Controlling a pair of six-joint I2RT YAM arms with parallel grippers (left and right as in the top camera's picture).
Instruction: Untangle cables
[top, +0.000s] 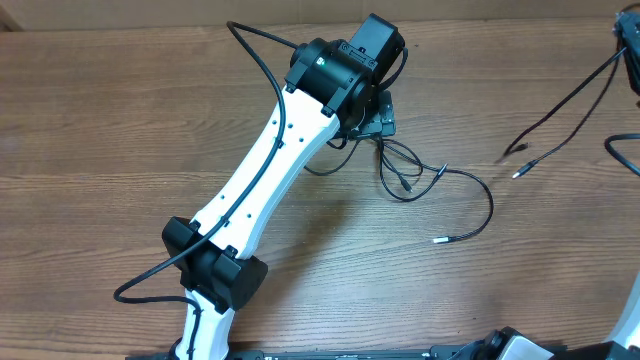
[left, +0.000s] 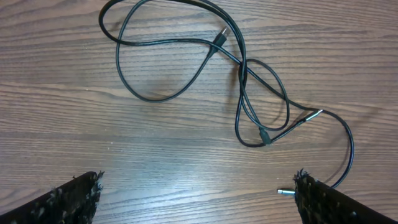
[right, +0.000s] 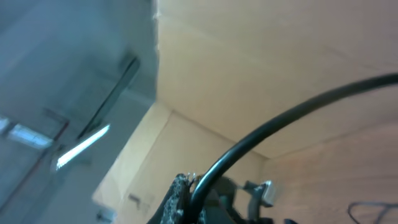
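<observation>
Table (top: 90, 130) split by left arm (top: 265, 170)
The white arm lay slantwise across the wood, the cable tangle (top: 400, 168) just past its tip; bare wood lay open on its left and between tangle and hanging cords (top: 565, 103).

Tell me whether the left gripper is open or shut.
Open. The left gripper has its fingers wide apart in its wrist view, gripping nothing; the cables lie loose on the table.

White arm (top: 262, 170), black joints (top: 215, 265), black fingers (left: 339, 202)
</observation>
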